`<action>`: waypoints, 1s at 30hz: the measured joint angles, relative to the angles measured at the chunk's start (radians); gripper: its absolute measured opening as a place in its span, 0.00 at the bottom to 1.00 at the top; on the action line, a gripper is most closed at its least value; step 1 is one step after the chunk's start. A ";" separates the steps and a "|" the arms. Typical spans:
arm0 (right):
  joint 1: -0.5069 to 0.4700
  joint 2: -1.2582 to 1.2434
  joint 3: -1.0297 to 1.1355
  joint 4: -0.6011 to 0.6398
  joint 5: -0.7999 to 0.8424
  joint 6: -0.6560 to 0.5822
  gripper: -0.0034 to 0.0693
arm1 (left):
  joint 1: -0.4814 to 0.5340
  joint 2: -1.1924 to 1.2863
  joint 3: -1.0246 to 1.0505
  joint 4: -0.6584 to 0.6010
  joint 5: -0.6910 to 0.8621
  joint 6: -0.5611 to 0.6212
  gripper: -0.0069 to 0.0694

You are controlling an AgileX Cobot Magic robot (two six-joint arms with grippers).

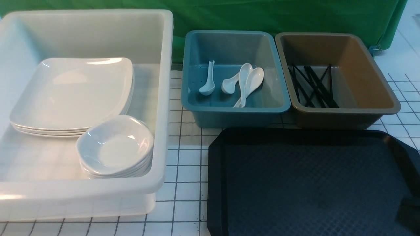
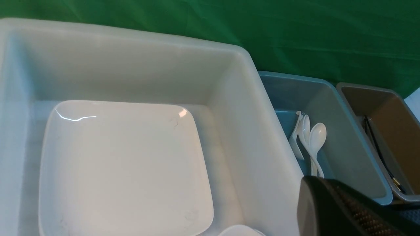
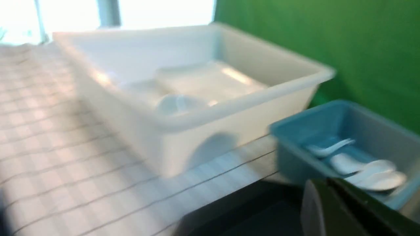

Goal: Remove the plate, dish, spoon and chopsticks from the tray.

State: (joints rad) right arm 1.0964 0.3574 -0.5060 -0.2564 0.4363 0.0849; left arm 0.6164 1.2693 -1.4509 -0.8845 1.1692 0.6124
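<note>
Gridded tabletop, bare tray (image 1: 311, 183), spoons (image 1: 244, 82) in blue bin (image 1: 197, 108), both pincers together, holding nothing.

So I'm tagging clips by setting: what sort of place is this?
Probably a staged dish-sorting bench, not a real kitchen: green backdrop cloth, gridded table cover, and sorting bins beside a black tray.

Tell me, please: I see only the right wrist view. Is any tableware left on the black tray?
Observer: No, the front view shows the tray holding no tableware.
Operator: Where are the chopsticks?
Observer: The chopsticks lie crossed in the brown bin.
Operator: And the plate?
Observer: The plate tops a stack in the white bin, behind the small dishes.
</note>
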 joint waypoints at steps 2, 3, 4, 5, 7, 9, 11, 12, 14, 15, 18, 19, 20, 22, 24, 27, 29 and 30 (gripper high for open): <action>0.000 0.000 0.001 0.210 -0.018 -0.138 0.05 | 0.000 0.000 0.000 0.000 0.000 0.000 0.09; 0.000 0.000 0.001 0.243 -0.029 -0.163 0.05 | 0.000 0.000 0.000 0.000 0.000 0.000 0.09; 0.000 0.000 0.001 0.282 -0.050 -0.183 0.05 | 0.000 0.000 0.000 0.000 0.000 0.000 0.09; 0.000 0.000 0.001 0.292 -0.059 -0.187 0.05 | 0.000 0.000 0.000 0.000 0.000 0.000 0.09; 0.000 0.000 0.001 0.319 -0.090 -0.205 0.05 | 0.000 0.000 0.000 0.000 0.000 0.000 0.09; 0.000 0.000 0.001 0.333 -0.120 -0.219 0.06 | 0.000 0.000 0.000 0.001 0.000 0.000 0.09; 0.000 0.000 0.001 0.338 -0.127 -0.219 0.07 | 0.000 0.000 0.000 0.001 0.000 0.000 0.09; 0.000 0.000 0.001 0.340 -0.128 -0.220 0.07 | 0.000 0.000 0.000 0.001 0.000 0.000 0.09; 0.000 0.000 0.001 0.340 -0.128 -0.220 0.08 | 0.000 0.000 0.000 0.002 0.000 0.000 0.09; 0.000 0.000 0.001 0.340 -0.128 -0.220 0.08 | 0.000 0.000 0.000 0.002 0.000 -0.003 0.09; 0.000 0.000 0.001 0.342 -0.128 -0.220 0.09 | 0.000 0.000 0.000 0.002 0.015 -0.042 0.09; 0.000 0.000 0.001 0.343 -0.128 -0.220 0.10 | 0.000 0.000 0.000 0.002 0.025 -0.060 0.09; 0.000 0.000 0.001 0.343 -0.128 -0.220 0.10 | 0.000 0.000 0.000 0.002 0.027 -0.063 0.09; 0.000 0.000 0.001 0.343 -0.128 -0.220 0.11 | 0.000 0.000 0.000 0.002 0.041 -0.089 0.09; 0.000 0.000 0.001 0.343 -0.128 -0.210 0.12 | 0.000 0.000 0.000 0.002 0.048 -0.117 0.09; 0.000 0.000 0.001 0.343 -0.128 -0.197 0.12 | 0.000 0.000 0.000 0.003 0.048 -0.164 0.09; 0.000 0.000 0.001 0.343 -0.128 -0.193 0.13 | 0.000 0.000 0.000 0.003 0.048 -0.184 0.09; 0.000 0.000 0.002 0.343 -0.130 -0.193 0.14 | 0.000 0.000 0.000 0.003 0.048 -0.189 0.09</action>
State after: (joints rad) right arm 1.0964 0.3574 -0.5043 0.0870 0.3059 -0.1085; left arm 0.6164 1.2693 -1.4509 -0.8816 1.2176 0.4237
